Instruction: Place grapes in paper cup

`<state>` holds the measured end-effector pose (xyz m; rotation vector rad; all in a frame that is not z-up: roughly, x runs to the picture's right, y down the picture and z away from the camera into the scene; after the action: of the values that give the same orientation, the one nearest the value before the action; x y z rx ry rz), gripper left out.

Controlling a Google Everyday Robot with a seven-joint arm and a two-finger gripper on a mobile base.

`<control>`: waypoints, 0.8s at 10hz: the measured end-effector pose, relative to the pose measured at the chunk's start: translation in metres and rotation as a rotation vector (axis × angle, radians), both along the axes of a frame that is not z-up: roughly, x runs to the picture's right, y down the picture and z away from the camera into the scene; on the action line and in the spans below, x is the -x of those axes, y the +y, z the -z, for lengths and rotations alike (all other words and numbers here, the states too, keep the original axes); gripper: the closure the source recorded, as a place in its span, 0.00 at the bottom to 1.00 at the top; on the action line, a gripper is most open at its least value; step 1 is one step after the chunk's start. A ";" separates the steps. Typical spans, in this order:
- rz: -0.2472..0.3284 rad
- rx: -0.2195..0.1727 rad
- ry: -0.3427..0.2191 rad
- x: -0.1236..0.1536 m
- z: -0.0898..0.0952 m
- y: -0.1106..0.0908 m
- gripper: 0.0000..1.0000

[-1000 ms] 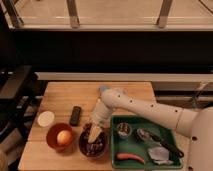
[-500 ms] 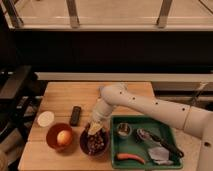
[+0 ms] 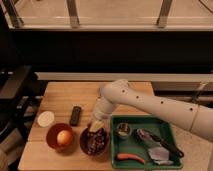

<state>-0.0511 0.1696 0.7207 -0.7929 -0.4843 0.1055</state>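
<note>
Wooden worktop [image 3: 60,95] carries one white paper cup [image 3: 46,118] at the left, one black bar [image 3: 75,115] just right of it, two bowls along the near edge and one green tray [image 3: 146,121] at the right. The left bowl [image 3: 50,140] holds one orange fruit [image 3: 63,137]; the dark bowl [image 3: 83,144] holds the grapes [image 3: 96,144]. One white arm [image 3: 150,105] reaches in from the right, bends at the elbow and drops to the pincer [image 3: 96,126], just over the grapes; clenched or released, I cannot tell

The gripper [image 3: 96,127] hangs over the grapes [image 3: 95,143] (tray [image 3: 153,125] right, paper cup [image 3: 45,118] left).
</note>
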 end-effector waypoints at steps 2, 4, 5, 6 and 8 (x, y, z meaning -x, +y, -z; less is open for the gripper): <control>0.003 -0.027 0.031 -0.004 0.019 -0.027 1.00; 0.006 -0.070 0.070 -0.007 0.041 -0.062 1.00; 0.014 -0.097 0.085 -0.005 0.050 -0.079 1.00; 0.024 -0.123 0.094 -0.001 0.057 -0.096 1.00; 0.052 -0.173 0.081 0.017 0.062 -0.130 1.00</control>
<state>-0.0678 0.0392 0.6584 -0.6290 -0.3904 0.0469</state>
